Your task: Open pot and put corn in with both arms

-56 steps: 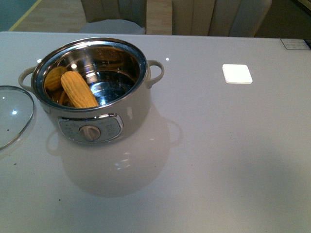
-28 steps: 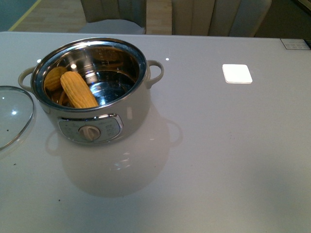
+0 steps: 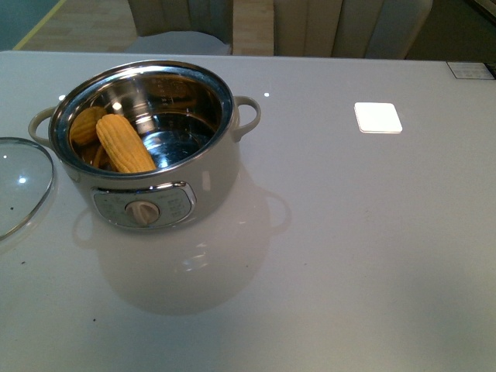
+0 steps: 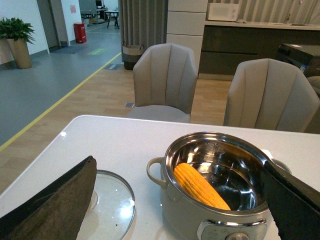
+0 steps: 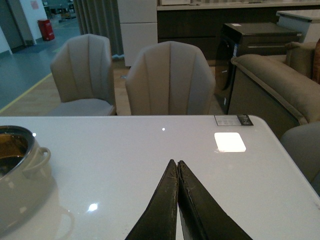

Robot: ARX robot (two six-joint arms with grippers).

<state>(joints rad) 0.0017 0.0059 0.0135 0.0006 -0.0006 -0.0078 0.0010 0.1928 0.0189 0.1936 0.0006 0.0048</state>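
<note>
The cream pot stands open on the white table at the left, its beige dial facing me. The yellow corn lies inside, leaning on the steel wall. The glass lid lies flat on the table left of the pot. In the left wrist view the pot, the corn and the lid show between the wide-open fingers; the left gripper is empty and back from the pot. The right gripper is shut and empty over bare table, the pot off to its side. Neither arm shows in the front view.
A white square patch lies on the table at the back right, also in the right wrist view. A small label sits at the far right corner. Grey chairs stand behind the table's far edge.
</note>
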